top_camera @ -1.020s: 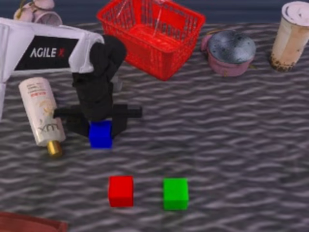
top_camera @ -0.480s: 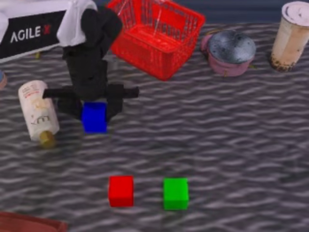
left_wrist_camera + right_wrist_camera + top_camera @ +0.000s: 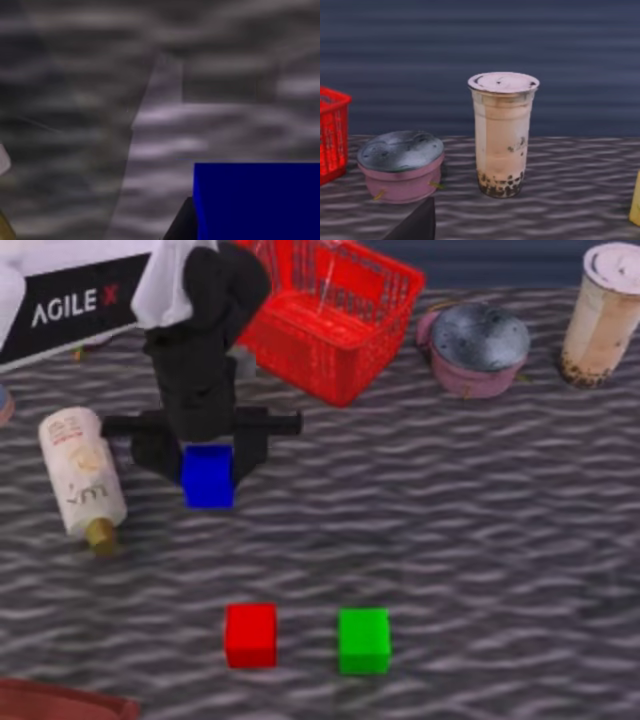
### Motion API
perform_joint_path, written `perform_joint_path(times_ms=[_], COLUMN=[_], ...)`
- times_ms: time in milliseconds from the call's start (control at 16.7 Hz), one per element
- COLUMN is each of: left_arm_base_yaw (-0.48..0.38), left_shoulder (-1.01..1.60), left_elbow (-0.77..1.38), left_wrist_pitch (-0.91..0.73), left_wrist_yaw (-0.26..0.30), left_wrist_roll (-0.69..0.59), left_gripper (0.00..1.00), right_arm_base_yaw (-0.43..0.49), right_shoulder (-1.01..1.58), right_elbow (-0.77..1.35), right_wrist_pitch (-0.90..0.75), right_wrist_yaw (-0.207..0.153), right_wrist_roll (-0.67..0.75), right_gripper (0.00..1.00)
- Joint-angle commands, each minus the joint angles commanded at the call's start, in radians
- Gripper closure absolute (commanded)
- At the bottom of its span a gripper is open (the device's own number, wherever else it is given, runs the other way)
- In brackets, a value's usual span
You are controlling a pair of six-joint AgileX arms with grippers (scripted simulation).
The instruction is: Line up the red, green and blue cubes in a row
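Note:
The blue cube [image 3: 208,486] sits between the black fingers of my left gripper [image 3: 206,468], which is shut on it at the left of the table, in front of the red basket. The same blue cube [image 3: 257,200] fills a corner of the left wrist view, with the grey rippled table blurred behind it. The red cube [image 3: 250,634] and the green cube [image 3: 364,640] rest side by side near the front edge, a small gap between them. My right arm is out of the top view, parked.
A cream bottle [image 3: 82,480] lies just left of the left gripper. A red wire basket [image 3: 330,310] stands at the back, with a pink lidded pot [image 3: 478,348] and a milk-tea cup [image 3: 606,315] at the back right. A reddish-brown object [image 3: 60,702] pokes in at the front left corner.
My left gripper has carried the blue cube towards the back of the table, away from the red and green cubes. The cream bottle has shifted slightly. The red and green cubes have not moved.

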Motion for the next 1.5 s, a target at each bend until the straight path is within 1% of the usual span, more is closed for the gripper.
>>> perform_joint_path(times_ms=[180, 540, 660, 780, 1140, 1500], left_arm_base_yaw=[-0.125, -0.464, -0.535, -0.564, -0.562, -0.565], left_shoulder=[0.046, 0.142, 0.156, 0.16, 0.16, 0.201], left_elbow=[0.085, 0.284, 0.329, 0.348, 0.329, 0.17], left_wrist_pitch=[-0.046, -0.153, -0.173, -0.181, -0.162, 0.043], left_wrist_yaw=[-0.001, 0.001, 0.001, 0.0, 0.0, 0.0], left_wrist_roll=[-0.126, -0.476, -0.547, -0.576, -0.572, -0.577], left_gripper=[1.0, 1.0, 1.0, 1.0, 1.0, 1.0], right_arm_base_yaw=[0.0, 0.0, 0.0, 0.0, 0.0, 0.0], right_shoulder=[0.0, 0.0, 0.0, 0.0, 0.0, 0.0], right_elbow=[0.0, 0.0, 0.0, 0.0, 0.0, 0.0], right_wrist_pitch=[0.0, 0.0, 0.0, 0.0, 0.0, 0.0], right_wrist_yaw=[0.0, 0.0, 0.0, 0.0, 0.0, 0.0], right_wrist_roll=[0.0, 0.0, 0.0, 0.0, 0.0, 0.0], right_gripper=[0.0, 0.0, 0.0, 0.0, 0.0, 0.0])
